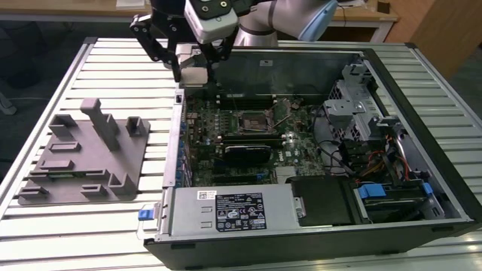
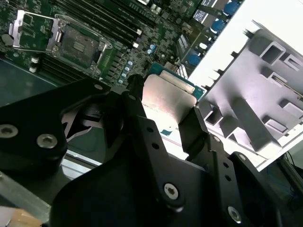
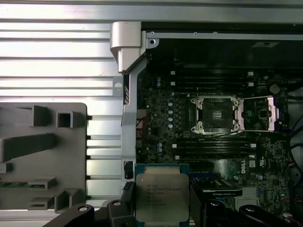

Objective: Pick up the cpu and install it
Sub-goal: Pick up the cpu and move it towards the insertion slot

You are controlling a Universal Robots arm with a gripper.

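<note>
Spreading under everything, the slatted metal table (image 1: 113, 68) is carrying an open computer case (image 1: 301, 251) and, just beside it on the exterior view's left, a grey fixture (image 1: 75, 169). Inside the case the motherboard (image 1: 218, 152) is lying face up, and its socket (image 3: 215, 115) is sitting uncovered, with its metal frame (image 3: 258, 113) lying flipped open to one side. The gripper (image 2: 165, 108) is hanging above the case wall on the exterior view's left, near the far corner. Its jaws are standing narrowly apart and pinching the cpu (image 3: 161, 194) by two opposite edges, so the chip is hanging in the air, well apart from the socket and not yet over it. The biggest risk, as I am judging it, is lying in that thin edge grip. The fingers seem to be gripping little more than the rim, so a jolt or a brush against the case wall could be tilting or loosening the chip, and a drop would be landing it among the board's parts. A smaller risk is alignment: a chip arriving turned or tilted relative to the socket could be pressing a corner into the contacts and bending them. The open frame is also sitting near enough to the socket to be catching a finger.
</note>
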